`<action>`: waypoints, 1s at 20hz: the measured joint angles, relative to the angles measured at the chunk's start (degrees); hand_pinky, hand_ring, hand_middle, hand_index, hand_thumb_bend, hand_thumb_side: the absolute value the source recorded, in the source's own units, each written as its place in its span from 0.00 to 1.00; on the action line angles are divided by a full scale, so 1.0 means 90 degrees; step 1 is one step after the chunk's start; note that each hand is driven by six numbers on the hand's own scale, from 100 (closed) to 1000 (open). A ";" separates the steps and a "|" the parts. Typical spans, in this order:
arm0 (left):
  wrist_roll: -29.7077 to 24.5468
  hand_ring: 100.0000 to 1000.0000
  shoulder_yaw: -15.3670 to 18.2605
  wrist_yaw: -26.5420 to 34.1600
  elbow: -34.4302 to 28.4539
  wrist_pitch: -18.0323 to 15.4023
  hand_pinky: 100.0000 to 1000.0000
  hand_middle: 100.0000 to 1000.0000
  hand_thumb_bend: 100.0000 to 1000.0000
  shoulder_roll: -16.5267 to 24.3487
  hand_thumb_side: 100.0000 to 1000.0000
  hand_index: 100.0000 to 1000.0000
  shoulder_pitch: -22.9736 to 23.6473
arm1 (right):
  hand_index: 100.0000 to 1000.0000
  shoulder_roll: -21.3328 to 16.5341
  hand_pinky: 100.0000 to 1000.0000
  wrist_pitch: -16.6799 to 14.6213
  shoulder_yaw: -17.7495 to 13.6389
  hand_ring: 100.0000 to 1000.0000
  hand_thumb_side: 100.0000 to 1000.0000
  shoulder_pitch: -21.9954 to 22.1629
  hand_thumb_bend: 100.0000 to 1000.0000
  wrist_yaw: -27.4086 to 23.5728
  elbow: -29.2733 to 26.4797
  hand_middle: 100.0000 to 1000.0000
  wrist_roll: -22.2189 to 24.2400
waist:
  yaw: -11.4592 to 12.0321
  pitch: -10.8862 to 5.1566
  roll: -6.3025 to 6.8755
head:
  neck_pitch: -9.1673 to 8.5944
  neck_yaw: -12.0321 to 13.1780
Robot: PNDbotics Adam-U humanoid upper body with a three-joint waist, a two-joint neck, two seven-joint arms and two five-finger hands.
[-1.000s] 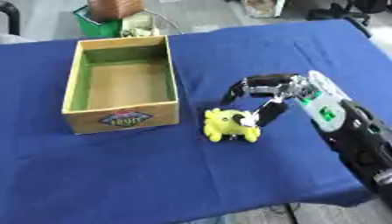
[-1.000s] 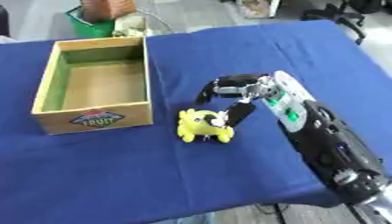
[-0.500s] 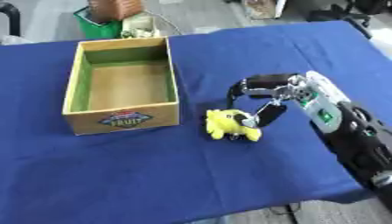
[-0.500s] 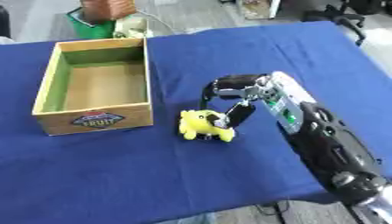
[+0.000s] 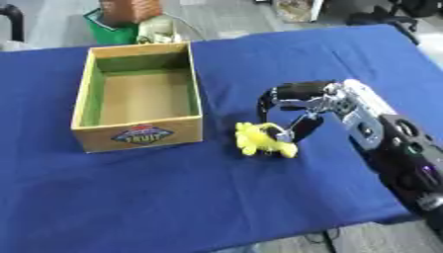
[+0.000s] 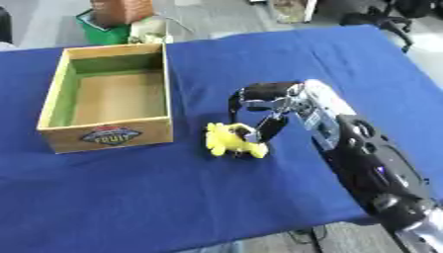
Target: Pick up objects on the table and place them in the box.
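Black and silver, my right robot hand [image 5: 298, 106] arches over the toy from the right, fingers curled downward, their tips [image 5: 298, 132] at the middle of the toy's top. Thumb placement I can't make out, so whether the curl has actually closed on the toy I cannot tell; contact looks likely on the top. My left robot hand shows in neither view.

Small yellow soft-looking toy [image 5: 264, 140], lumpy, with a dark mark on top, lies on the blue-cloth-covered table [image 5: 216, 197], just right of the box's near right corner, not touching it.

Open wooden box with green inner walls and a printed label on its front face [image 5: 138, 104] sits to the left, nothing visible inside.

Handling judgement: toy looks light and squashy, probably plush or rubber. It should yield under the fingers and not slip much; not fragile. Best hold is across the fat middle of the body, fingers on one flank and thumb on the other. A tip-only pinch on a limb risks it dangling or twisting free during the carry leftward over the box wall.

Green bin [image 5: 112, 30] stands beyond the table's far edge.
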 measured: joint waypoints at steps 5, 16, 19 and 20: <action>0.0000 0.35 0.0000 0.0000 0.0000 0.0000 0.43 0.40 0.68 0.0000 0.11 0.57 0.0000 | 0.44 0.0030 0.81 -0.0033 0.0000 0.77 0.00 0.0000 0.00 0.0003 0.0026 0.64 -0.0033 | 0.0000 -0.0003 -0.0003 | -0.0001 0.0000; 0.0000 0.35 0.0000 0.0000 0.0000 0.0000 0.43 0.40 0.68 0.0000 0.11 0.57 0.0000 | 0.13 0.0044 0.69 -0.0306 -0.0043 0.54 0.00 -0.0002 0.00 0.0174 0.0062 0.40 -0.0306 | -0.0008 -0.0006 -0.0001 | -0.0001 0.0001; 0.0000 0.35 0.0000 0.0000 0.0000 0.0000 0.43 0.40 0.68 0.0000 0.11 0.57 0.0000 | 0.11 0.0045 0.67 -0.0395 -0.0084 0.53 0.00 -0.0014 0.00 0.0271 0.0079 0.36 -0.0395 | -0.0013 -0.0006 0.0000 | -0.0001 0.0001; 0.0000 0.35 0.0000 0.0000 0.0000 0.0000 0.43 0.40 0.68 0.0000 0.11 0.57 0.0000 | 0.11 0.0045 0.67 -0.0417 -0.0102 0.52 0.00 -0.0033 0.00 0.0302 0.0089 0.36 -0.0416 | -0.0013 -0.0006 0.0001 | -0.0001 0.0001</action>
